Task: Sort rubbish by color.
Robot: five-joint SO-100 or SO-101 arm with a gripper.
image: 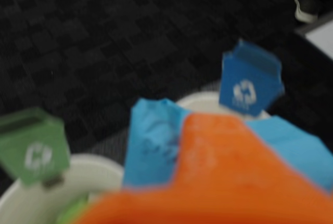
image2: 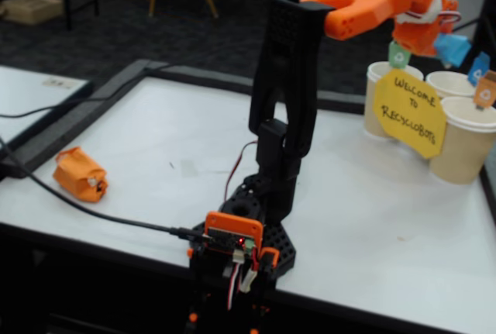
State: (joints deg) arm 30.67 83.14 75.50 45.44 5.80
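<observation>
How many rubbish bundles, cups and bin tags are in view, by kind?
Rubbish bundles: 3, an orange bundle on the table, a green bundle in the left cup and a light blue bundle in the tool over the cups.
Paper cups: 3, left cup, back cup, right cup.
Bin tags: 3, green tag, blue tag, orange tag.
Total: 9.

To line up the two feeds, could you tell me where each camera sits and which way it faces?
Wrist view: rides on the gripper, looking past its orange finger and the light blue bundle down at the cups.
Fixed view: stands before the table, facing the whole arm.
Shared: gripper, bundle, blue tag, green tag.
</observation>
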